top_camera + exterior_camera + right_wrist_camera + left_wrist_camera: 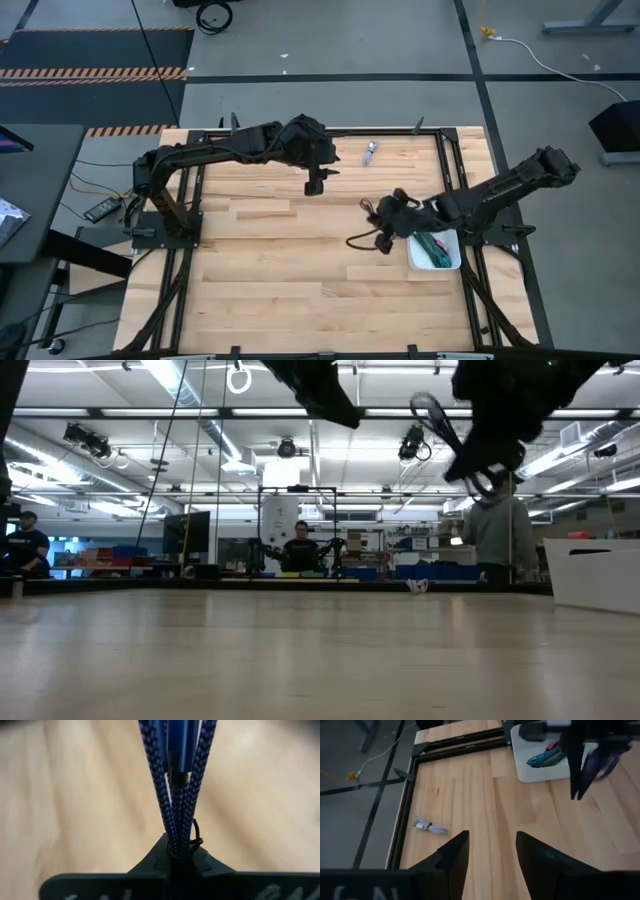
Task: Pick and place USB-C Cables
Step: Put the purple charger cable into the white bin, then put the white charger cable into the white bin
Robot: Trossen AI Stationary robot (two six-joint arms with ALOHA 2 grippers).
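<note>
Right gripper (386, 238) pinches the dark purple cable (176, 785) above the table, just at nine o'clock of the white tray (447, 262). It should carry it over the tray before letting go. Left gripper (314, 186) hangs open; the lilac cable (371, 151) lies at twelve o'clock.

Grey floor (330, 40), hazard stripes (95, 73), ceiling lights (185, 385)

Overhead, table-level, two wrist cameras
</note>
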